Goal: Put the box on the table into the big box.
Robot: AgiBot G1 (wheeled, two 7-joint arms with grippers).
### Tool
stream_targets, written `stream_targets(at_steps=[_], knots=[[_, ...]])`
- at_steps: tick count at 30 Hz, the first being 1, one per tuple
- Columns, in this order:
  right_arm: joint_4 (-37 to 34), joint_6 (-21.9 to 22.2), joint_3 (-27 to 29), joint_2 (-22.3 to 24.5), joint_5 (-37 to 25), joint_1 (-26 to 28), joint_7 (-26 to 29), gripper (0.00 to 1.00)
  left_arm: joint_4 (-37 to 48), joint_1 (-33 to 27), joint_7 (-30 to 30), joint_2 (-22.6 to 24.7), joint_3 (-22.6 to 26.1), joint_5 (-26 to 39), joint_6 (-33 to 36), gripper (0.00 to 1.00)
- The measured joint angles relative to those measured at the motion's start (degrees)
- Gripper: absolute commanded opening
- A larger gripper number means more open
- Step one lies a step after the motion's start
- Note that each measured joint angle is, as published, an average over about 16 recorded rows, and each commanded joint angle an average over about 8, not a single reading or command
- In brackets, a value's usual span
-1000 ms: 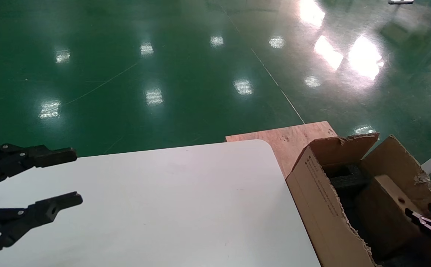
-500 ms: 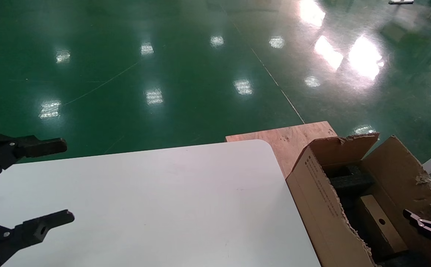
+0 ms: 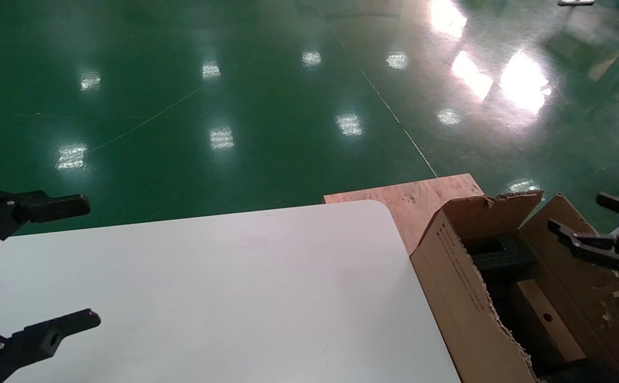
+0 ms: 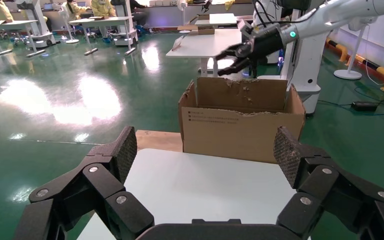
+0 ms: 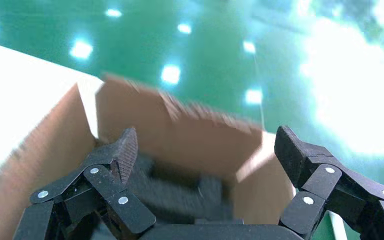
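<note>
The small flat brown box [image 3: 556,334] with a round hole lies inside the big box [image 3: 455,287], beside black foam [image 3: 502,259]. My right gripper [image 3: 578,213] is open and empty, held above the big box's far right flap. In the right wrist view its open gripper [image 5: 207,145] looks down at the carton's inner wall [image 5: 195,132] and the foam [image 5: 177,190]. My left gripper [image 3: 88,260] is open and empty over the left end of the white table [image 3: 245,287]. In the left wrist view the open gripper [image 4: 206,147] faces the big box [image 4: 240,132] across the table [image 4: 205,185].
A brown plywood board [image 3: 421,198] lies under the big box and past the table's far right corner. Green glossy floor lies beyond. The left wrist view shows the right arm's gripper [image 4: 235,56] above the carton, and other tables far behind.
The small box left the right gripper and dropped flat into the big box. The right gripper rose above the carton and opened. The left gripper's jaws spread wider.
</note>
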Motion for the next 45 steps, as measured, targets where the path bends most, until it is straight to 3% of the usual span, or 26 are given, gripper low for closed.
stream_targets(at_steps=[11,18,23,29,45], knots=[[12.37,4.76,2.68,-5.13,-1.87,-0.81,-0.84,1.0,0.01,0.01,0.0,-0.01,0.0,-0.01,-0.02,1.0],[13.94,5.39,3.77,-6.04,-2.43,-1.44,-0.83,1.0,0.02,0.01,0.01,-0.01,-0.01,-0.02,-0.03,1.0],[13.52,3.81,7.65,-7.16,-3.13,-4.35,0.24,1.0,0.02,0.01,0.01,-0.01,-0.01,-0.02,-0.03,1.0],[13.72,0.51,17.0,-10.31,-4.8,-11.26,2.63,1.0,0.02,0.01,0.01,-0.01,0.0,-0.02,-0.03,1.0],[15.2,-11.32,52.13,-22.4,-11.17,-37.16,11.49,1.0,0.02,0.01,0.01,-0.01,0.0,-0.02,-0.03,1.0]])
